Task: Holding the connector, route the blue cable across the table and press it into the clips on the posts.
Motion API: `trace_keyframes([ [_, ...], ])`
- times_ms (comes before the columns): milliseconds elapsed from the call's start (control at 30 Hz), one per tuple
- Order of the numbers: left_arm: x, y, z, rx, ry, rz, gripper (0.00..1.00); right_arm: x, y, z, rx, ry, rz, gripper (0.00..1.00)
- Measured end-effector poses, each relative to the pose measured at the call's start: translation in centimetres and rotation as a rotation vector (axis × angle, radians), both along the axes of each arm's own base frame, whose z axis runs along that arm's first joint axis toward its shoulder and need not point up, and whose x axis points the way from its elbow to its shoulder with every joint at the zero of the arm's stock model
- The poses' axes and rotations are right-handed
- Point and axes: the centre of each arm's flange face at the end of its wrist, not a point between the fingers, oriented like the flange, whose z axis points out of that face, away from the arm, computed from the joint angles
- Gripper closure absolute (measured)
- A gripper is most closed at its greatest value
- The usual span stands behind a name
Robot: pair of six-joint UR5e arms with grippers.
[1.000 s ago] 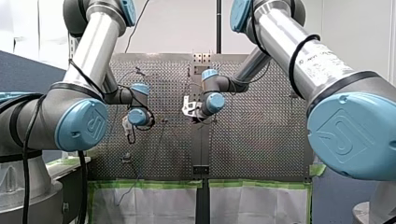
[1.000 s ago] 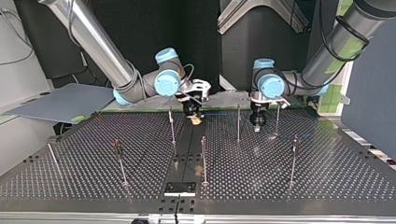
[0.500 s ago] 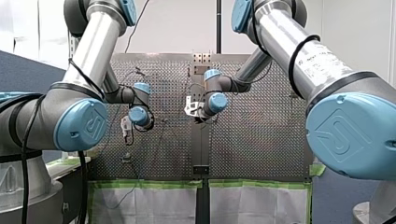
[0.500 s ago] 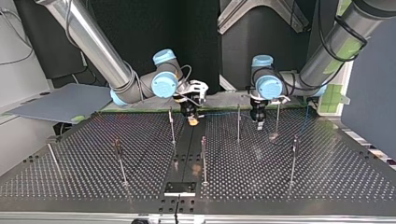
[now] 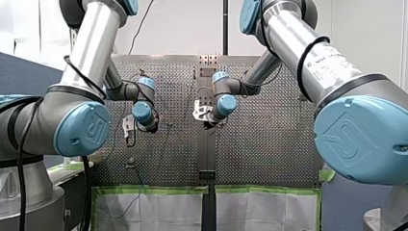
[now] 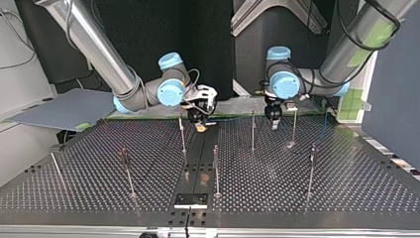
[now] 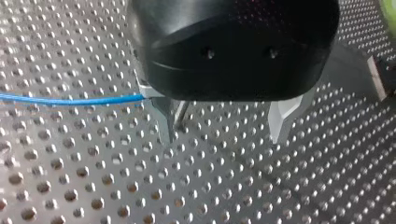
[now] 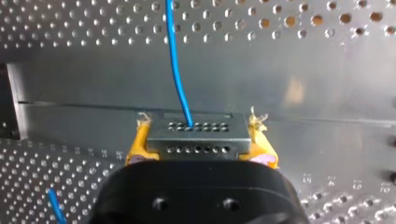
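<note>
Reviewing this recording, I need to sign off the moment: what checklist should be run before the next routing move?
1. Grip on connector by right hand, yellow pads: ok.
2. Exit of blue cable from connector, no kink: ok.
3. Opening of left hand: ok, open.
4. Cable between its fingers: not ok, it reaches only one finger's outer side.
5. Cable seated in a clip on the posts: cannot tell.
</note>
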Motion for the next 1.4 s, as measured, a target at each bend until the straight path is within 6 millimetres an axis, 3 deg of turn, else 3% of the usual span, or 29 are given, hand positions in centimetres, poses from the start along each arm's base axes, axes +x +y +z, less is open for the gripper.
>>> trace_keyframes([
  [333,-2.3,-1.4,1.3,-0.021,-0.014,-0.03,0.0,-0.5,-0.3,0.1,0.01,0.003,-0.012,1.0],
  [867,-9.2,-5.0,2.0,0.017,0.015,-0.101,0.0,-0.6,-0.4,0.3,0.013,-0.001,-0.016,1.0],
  [1033,-9.5,-6.9,2.3,-0.019,-0.026,-0.125,0.0,-0.6,-0.4,0.3,0.013,-0.002,-0.016,1.0],
  [1400,-7.9,-11.9,2.4,-0.07,-0.086,-0.166,0.0,-0.6,-0.4,0.3,0.014,-0.004,-0.013,1.0],
])
